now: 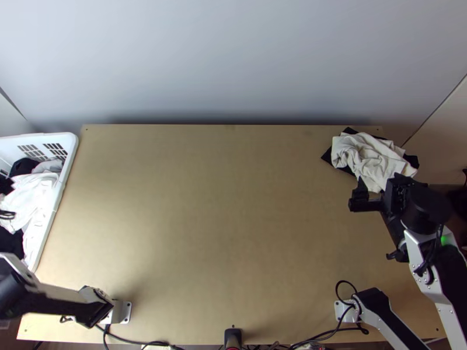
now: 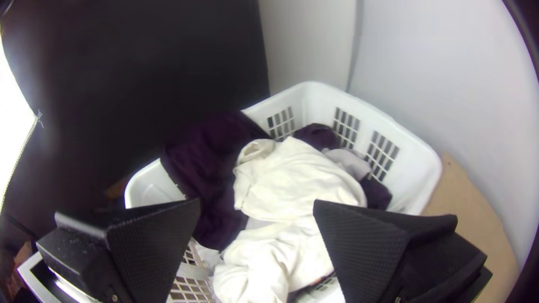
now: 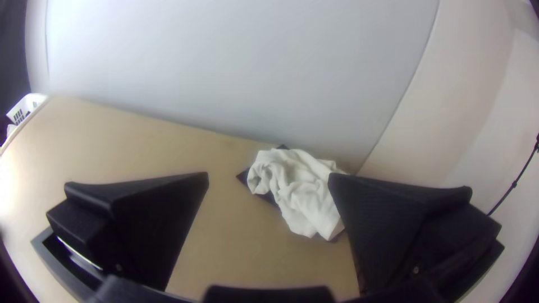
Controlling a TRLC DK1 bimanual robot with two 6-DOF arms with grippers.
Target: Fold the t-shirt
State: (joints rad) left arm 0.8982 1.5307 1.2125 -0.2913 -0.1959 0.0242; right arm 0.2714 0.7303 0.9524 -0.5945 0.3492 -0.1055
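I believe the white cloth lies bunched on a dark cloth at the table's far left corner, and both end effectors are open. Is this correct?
Only the corner is wrong: the top view shows the white cloth bunched on the dark cloth at the table's far right corner. The left end effector and right end effector are indeed open.

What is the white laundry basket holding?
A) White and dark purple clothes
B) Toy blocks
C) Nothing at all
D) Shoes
A: white cloth and dark purple cloth lie bunched together inside the white basket.
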